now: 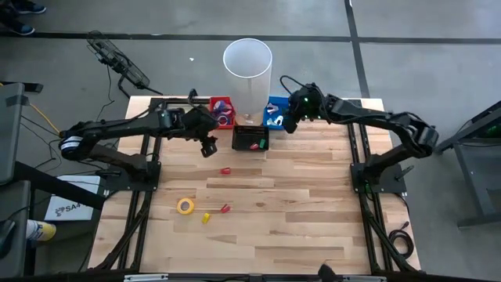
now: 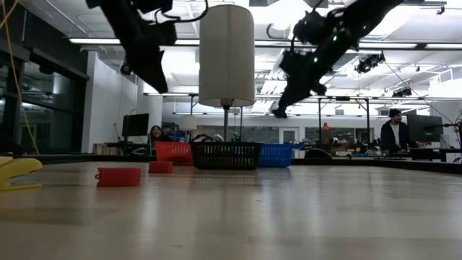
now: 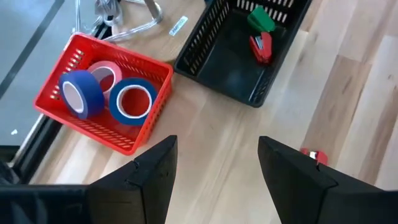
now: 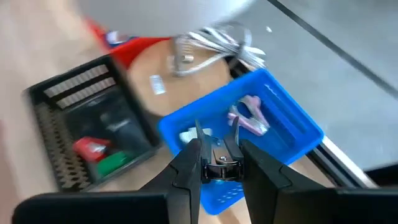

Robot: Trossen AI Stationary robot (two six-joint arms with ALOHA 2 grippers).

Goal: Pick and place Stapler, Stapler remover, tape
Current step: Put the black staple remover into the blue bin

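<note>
- Left gripper (image 3: 214, 171) hovers above the table (image 1: 313, 211) near the red basket (image 3: 149, 118), fingers part open, holding nothing.
- Red basket holds three tape rolls: two blue rolls (image 3: 81, 93) and a pink roll (image 3: 104, 73) behind them.
- Yellow tape roll (image 1: 185, 206) lies loose on the table, well apart from the baskets, with a small yellow piece (image 1: 207, 218) and a small red piece (image 1: 225, 209) near it.
- Right gripper (image 4: 217, 163) is up over the blue basket (image 4: 292, 124), fingers narrow, pinched on a small dark stapler remover (image 4: 217, 158).
- Blue basket holds a pink stapler remover (image 4: 249, 118) and another pale item.
- Black basket (image 3: 205, 56) between red and blue ones holds a red stapler (image 3: 262, 48) and a green stapler (image 3: 261, 18).
- Another small red item (image 1: 225, 170) sits on the table just in front of the black basket.
</note>
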